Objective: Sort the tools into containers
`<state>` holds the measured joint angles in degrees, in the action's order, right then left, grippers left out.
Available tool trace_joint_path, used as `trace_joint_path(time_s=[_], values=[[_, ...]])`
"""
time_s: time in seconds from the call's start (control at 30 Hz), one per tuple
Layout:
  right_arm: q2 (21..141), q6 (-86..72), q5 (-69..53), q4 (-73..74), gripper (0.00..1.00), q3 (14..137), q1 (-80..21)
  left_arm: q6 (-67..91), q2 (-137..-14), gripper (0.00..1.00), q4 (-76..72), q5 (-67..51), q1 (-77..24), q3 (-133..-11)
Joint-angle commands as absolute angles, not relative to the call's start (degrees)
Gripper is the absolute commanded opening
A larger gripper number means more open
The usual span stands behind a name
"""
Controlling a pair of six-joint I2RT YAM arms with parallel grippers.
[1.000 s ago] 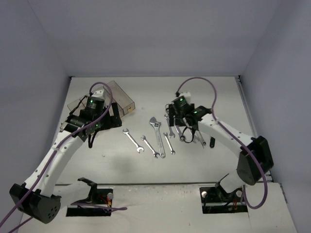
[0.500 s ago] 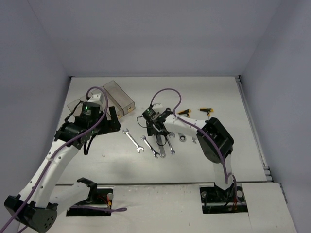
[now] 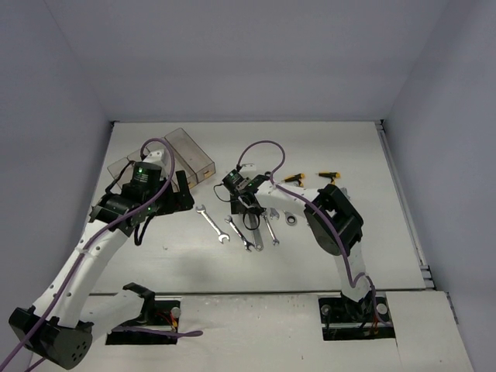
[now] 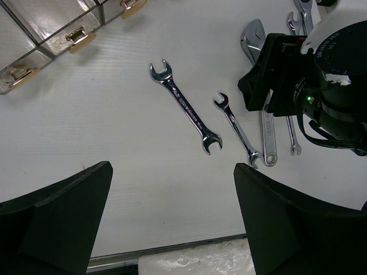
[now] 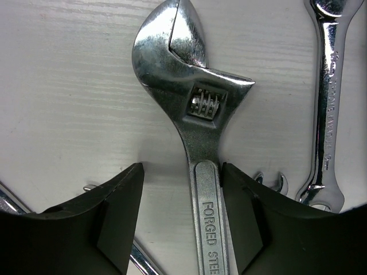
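The containers (image 3: 180, 156) are a row of clear smoky bins at the back left, and their ends show in the left wrist view (image 4: 49, 31). Several wrenches lie side by side mid-table. My right gripper (image 3: 249, 211) is open and straddles the handle of the adjustable wrench (image 5: 189, 80). Its right finger (image 5: 252, 217) touches the handle and its left finger (image 5: 109, 223) stands apart from it. My left gripper (image 3: 183, 192) is open and empty above the table, left of the double open-end wrench (image 4: 186, 109).
A small wrench (image 4: 239, 130) lies right of the open-end one. A slim combination wrench (image 5: 328, 103) lies right of the adjustable wrench. A ring-shaped part (image 3: 290, 219) and two orange-handled tools (image 3: 293, 179) (image 3: 328, 176) lie further right.
My right gripper has swung left from the right-hand tools down onto the adjustable wrench, and its jaws have narrowed round the handle. The left arm has shifted only slightly.
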<state>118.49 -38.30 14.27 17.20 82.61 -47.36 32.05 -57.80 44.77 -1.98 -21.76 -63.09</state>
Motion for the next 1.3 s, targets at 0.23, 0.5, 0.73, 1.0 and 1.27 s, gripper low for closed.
trace_joint_path(time_s=[0.23,0.5,0.73,1.0,1.27], values=[[122.34,-39.83,16.69,18.37,0.48,82.22,-44.35,31.73,-59.49,0.85,42.98,-2.67,-22.02,-63.81],[123.96,-36.97,15.15,18.37,0.40,83.17,-42.95,31.75,-61.13,0.85,42.31,-3.19,-22.06,-64.36],[125.43,-33.15,11.77,18.29,0.01,83.81,-42.98,32.99,-62.29,0.85,40.02,-4.56,-22.06,-63.63],[118.33,-26.95,12.39,12.03,0.00,81.06,-43.82,35.19,-64.55,0.85,33.58,-7.37,-22.06,-62.05],[111.37,-22.91,10.33,3.98,0.00,75.95,-43.90,38.48,-69.18,0.85,21.39,-11.22,-21.89,-59.69]])
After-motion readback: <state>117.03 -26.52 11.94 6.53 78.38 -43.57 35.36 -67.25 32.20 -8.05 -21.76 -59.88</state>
